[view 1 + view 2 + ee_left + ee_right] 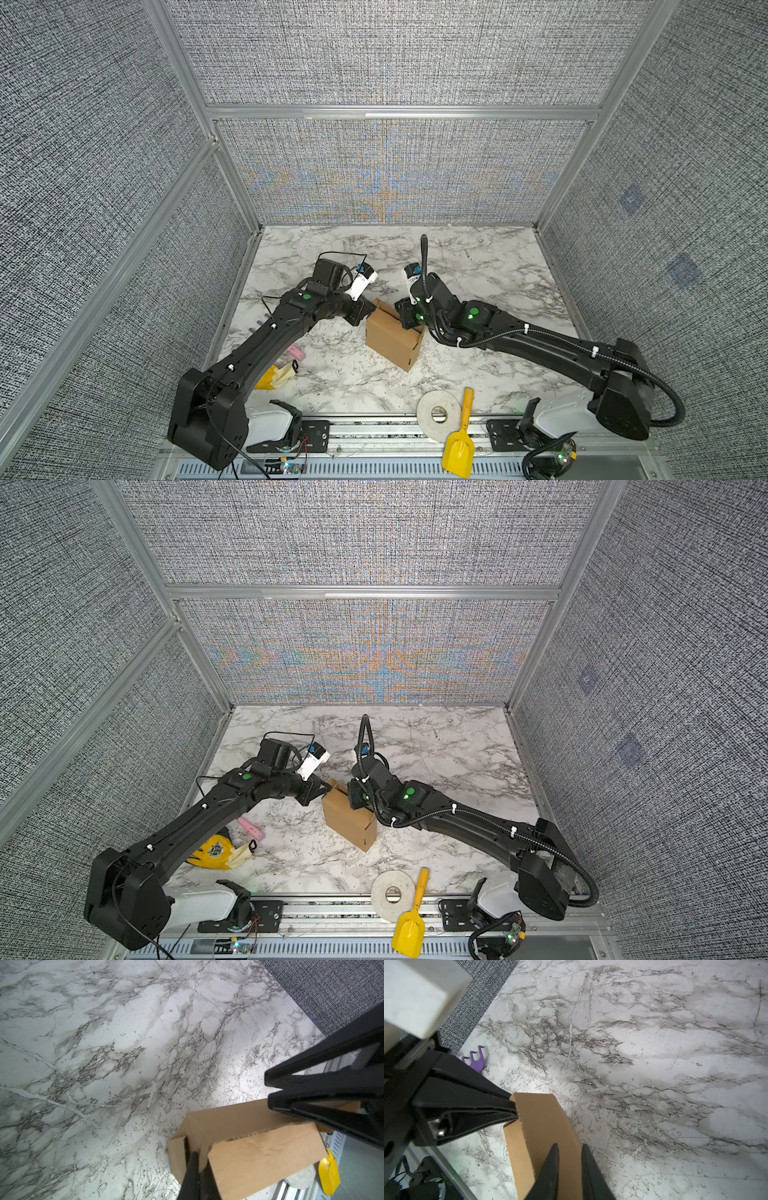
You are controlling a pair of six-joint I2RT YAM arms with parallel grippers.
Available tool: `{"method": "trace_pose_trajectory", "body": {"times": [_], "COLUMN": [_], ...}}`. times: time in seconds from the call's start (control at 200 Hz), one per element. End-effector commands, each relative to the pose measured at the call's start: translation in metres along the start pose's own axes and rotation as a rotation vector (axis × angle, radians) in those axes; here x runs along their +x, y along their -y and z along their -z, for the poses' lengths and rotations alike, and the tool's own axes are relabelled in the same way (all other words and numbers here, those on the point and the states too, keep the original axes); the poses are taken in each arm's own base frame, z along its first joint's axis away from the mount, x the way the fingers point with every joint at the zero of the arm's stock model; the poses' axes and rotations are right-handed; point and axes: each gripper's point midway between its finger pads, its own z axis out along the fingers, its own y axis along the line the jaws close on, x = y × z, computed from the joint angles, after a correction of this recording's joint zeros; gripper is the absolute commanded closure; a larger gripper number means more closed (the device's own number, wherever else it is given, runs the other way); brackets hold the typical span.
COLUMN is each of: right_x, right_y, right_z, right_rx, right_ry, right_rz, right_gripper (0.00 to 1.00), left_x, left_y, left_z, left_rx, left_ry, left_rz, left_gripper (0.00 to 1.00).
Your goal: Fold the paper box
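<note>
The plain brown corrugated cardboard box [392,338], partly folded, stands on the white, grey-veined marble table [478,266], about midway between the two arms. It stands up as a narrow block rather than lying flat. In both top views its long axis runs on a diagonal, from a far left end to a near right end. One broad face looks toward the left arm's base, and the short end face turns to the front right. A loose flap rises along the top at the far end.

The left gripper [375,308] reaches in from the left to the box's far upper corner. Its jaws are closed, with their tips against the corner of that top flap. Whether any cardboard is caught between them cannot be told.

The right gripper [569,1145] comes in from the right, over the box's top edge. Its jaws stand a little apart, and the top panel shows in the gap between them. In the left wrist view, bare table shows between their tips, and nothing is clearly pinched. The box sits beneath both pairs of jaws, which are near each other above its far end.

A white tape roll [438,415] and a yellow plastic scoop [459,449] lie at the front edge, well apart from the box. A small pink block [297,353] lies beside the left arm.
</note>
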Motion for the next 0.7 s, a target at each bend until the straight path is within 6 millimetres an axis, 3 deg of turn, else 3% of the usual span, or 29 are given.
{"method": "trace_pose_trajectory", "body": {"times": [0.0, 0.46, 0.691], "right_x": [0.007, 0.008, 0.013], "right_y": [-0.004, -0.028, -0.038], "right_z": [0.001, 0.007, 0.008], "right_rx": [-0.004, -0.039, -0.058], "right_ry": [-0.017, 0.015, 0.02], "right_rz": [0.001, 0.032, 0.047], "right_gripper": [0.78, 0.78, 0.78], "left_x": [0.035, 0.05, 0.048], "left_y": [-0.008, -0.017, -0.016], "left_z": [0.001, 0.007, 0.008], "left_rx": [-0.046, -0.106, -0.098], "left_ry": [-0.127, -0.125, -0.112], "left_rz": [0.054, -0.063, -0.065], "left_gripper": [1.0, 1.0, 0.98]}}
